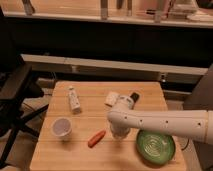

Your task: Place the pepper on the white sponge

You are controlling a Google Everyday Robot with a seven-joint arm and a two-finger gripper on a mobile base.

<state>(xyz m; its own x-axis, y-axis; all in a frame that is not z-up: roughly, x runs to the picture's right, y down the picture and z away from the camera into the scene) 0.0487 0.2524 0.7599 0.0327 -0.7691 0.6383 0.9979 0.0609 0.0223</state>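
Off the desk's left edge you have a black chair, dark and angular, cut off by the frame; the desk itself is pale wood in long planks with a smooth top.

Toward the far left corner a small white bottle lies on its side, slim and rounded, its label too blurred to read; nearer the front along the left edge stands a pale cup, round-mouthed and upright, and you cannot tell what it holds.

The pepper lies flat near the front edge, left of the middle; it is red, glossy, long and tapered, apart from the cup and close to the arm's bend.

The white sponge sits toward the far edge at about the middle, a soft blocky shape; its right side is hidden behind the arm.

That arm is a smooth white tube entering over the right edge, bending above the desk's middle and running toward the far edge; the gripper points straight down under the arm's bend, just right of the pepper; you cannot tell whether it is wide or narrow.

In the front right corner lies a green plate, round with ridged rings, its far rim covered by the arm.
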